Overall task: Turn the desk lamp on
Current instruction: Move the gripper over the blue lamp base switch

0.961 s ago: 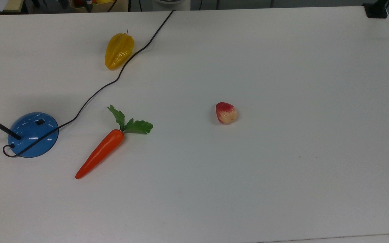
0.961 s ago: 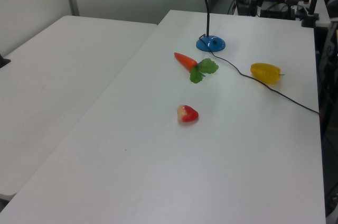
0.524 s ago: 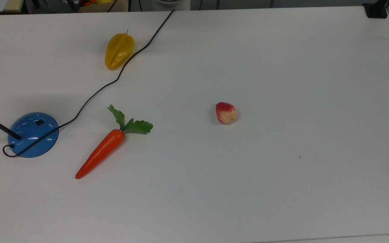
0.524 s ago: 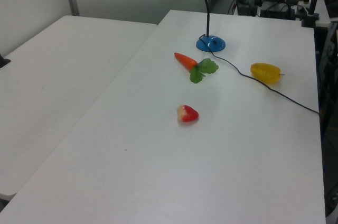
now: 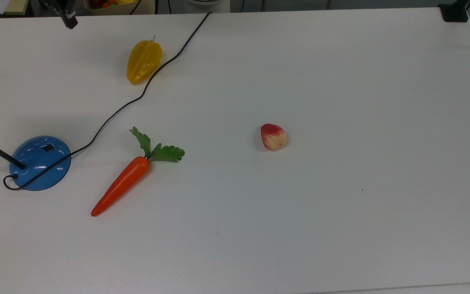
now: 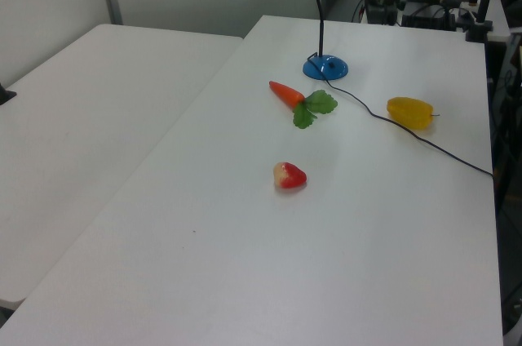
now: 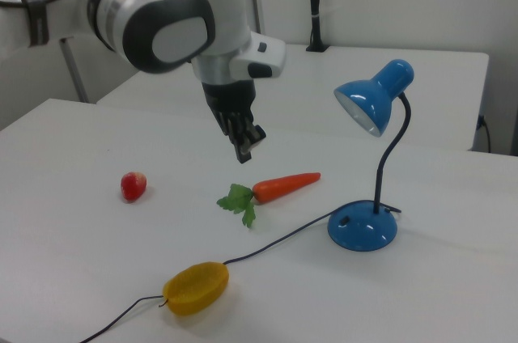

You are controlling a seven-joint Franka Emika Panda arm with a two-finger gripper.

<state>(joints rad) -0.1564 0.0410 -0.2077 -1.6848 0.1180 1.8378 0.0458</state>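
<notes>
white table (image 5: 341, 81) | desk lamp (image 7: 363, 228) near the right view's right, unlit | gripper (image 7: 248, 146) in the air near the table's edge, beyond the yellow starfruit, fingers together, holding nothing | no containers on the table

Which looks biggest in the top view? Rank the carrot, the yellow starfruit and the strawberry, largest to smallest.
1. The carrot, longest by far, more so with its leaves.
2. The yellow starfruit, shorter but thicker.
3. The strawberry, clearly smallest.
All three lie flat on the table, so the order looks reliable.
</notes>
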